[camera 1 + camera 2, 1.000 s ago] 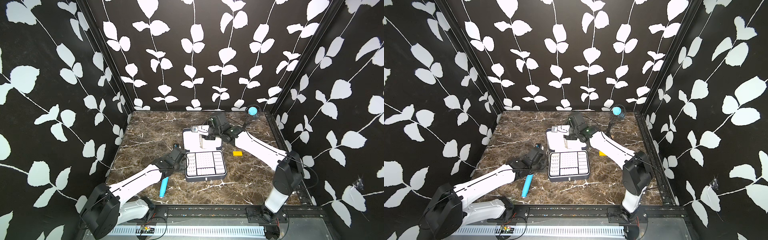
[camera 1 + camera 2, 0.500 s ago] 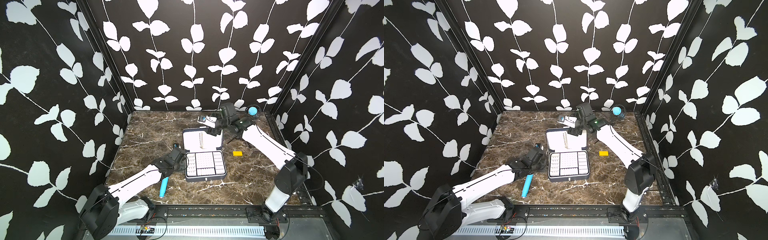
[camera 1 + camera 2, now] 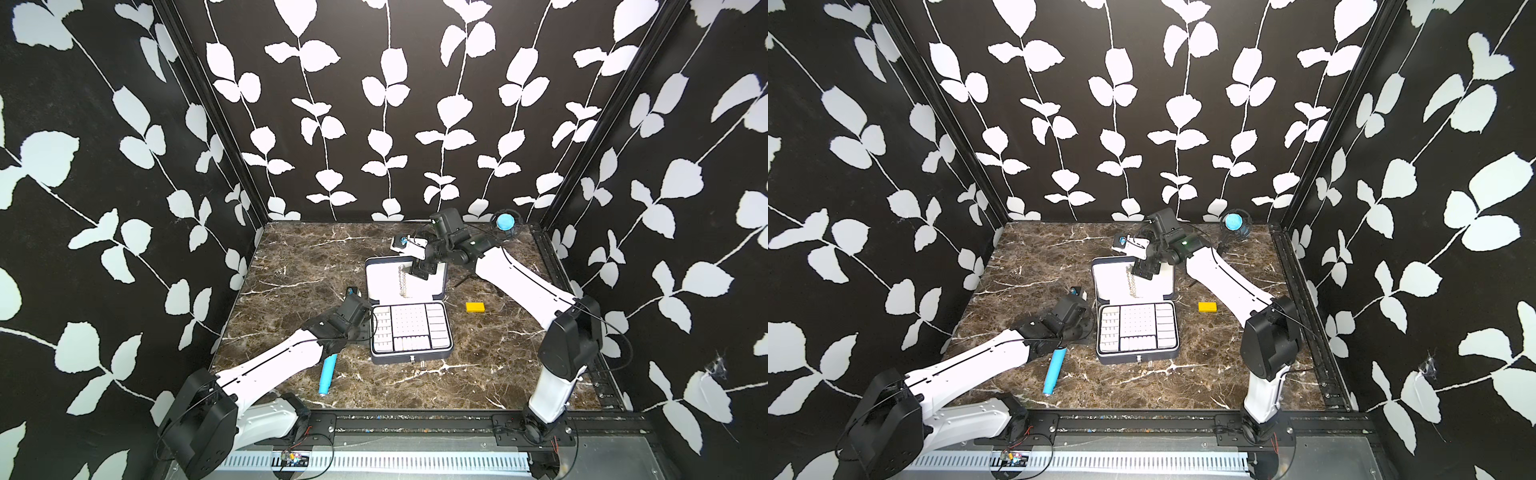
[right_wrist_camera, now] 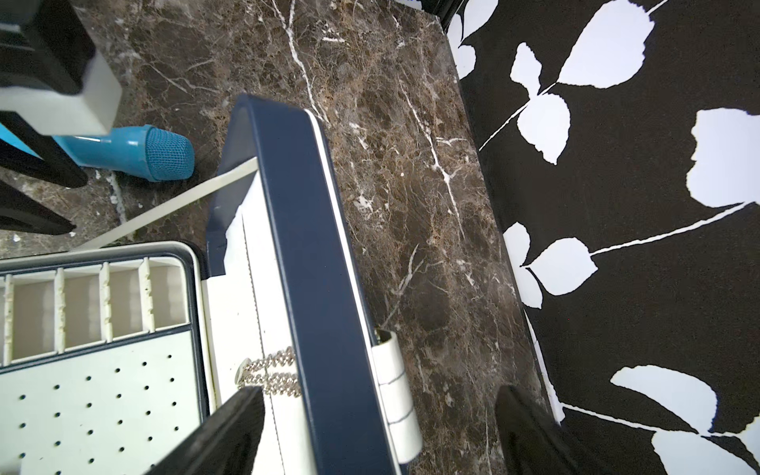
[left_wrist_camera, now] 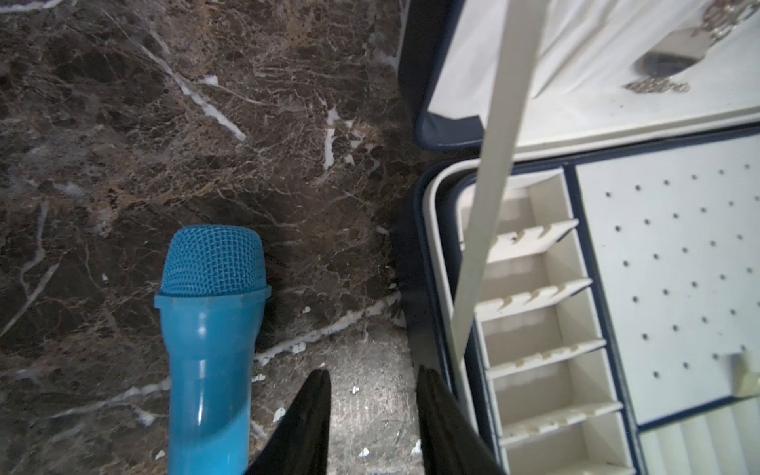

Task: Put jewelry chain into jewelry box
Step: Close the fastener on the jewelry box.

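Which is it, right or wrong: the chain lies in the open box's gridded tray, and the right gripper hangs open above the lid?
Wrong in one respect. Both top views show the jewelry chain against the lid's white lining, not in the gridded tray of the jewelry box. The right gripper does hang open above the lid.

One jewelry box [image 3: 390,356] lies open on the counter [image 3: 299,266]. One jewelry chain [image 3: 402,284] is on its lid lining. Left of the box is one blue toy microphone [image 3: 327,376], right of it one yellow block [image 3: 475,307], and behind it one blue-topped stand [image 3: 505,221]. There are two arms: left arm [image 3: 274,365] and right arm [image 3: 515,282].
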You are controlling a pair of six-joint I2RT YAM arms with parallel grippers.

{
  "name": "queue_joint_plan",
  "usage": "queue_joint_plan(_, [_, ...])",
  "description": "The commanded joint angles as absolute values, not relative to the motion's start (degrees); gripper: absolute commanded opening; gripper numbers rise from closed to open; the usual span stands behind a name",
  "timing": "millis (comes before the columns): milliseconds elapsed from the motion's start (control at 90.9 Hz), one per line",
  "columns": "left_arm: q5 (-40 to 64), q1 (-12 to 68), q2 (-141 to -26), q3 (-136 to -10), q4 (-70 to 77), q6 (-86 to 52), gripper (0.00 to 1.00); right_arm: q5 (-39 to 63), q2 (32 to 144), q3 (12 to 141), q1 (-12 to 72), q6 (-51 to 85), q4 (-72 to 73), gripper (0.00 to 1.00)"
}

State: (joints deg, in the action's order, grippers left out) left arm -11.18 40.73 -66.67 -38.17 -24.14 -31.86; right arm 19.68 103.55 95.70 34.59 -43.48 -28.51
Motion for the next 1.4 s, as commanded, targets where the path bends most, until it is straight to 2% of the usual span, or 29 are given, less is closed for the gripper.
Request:
queue_joint_plan(0, [-11.5, 40.5, -65.7, -37.4, -25.3, -31.0, 0.38, 18.0, 103.7, 96.0, 35.4, -42.7, -25.9, 0.87])
queue_joint_plan(297, [-11.7, 40.5, -65.4, -37.2, -25.5, -31.1, 0.37, 16.1, 104.0, 94.9, 35.8, -41.8, -23.6, 0.76])
queue_joint_plan(1386, [-12.5, 40.5, -65.0, -36.6, -26.2, -31.2, 0.37, 10.5, 103.5, 90.9, 36.5, -41.9, -20.5, 0.53])
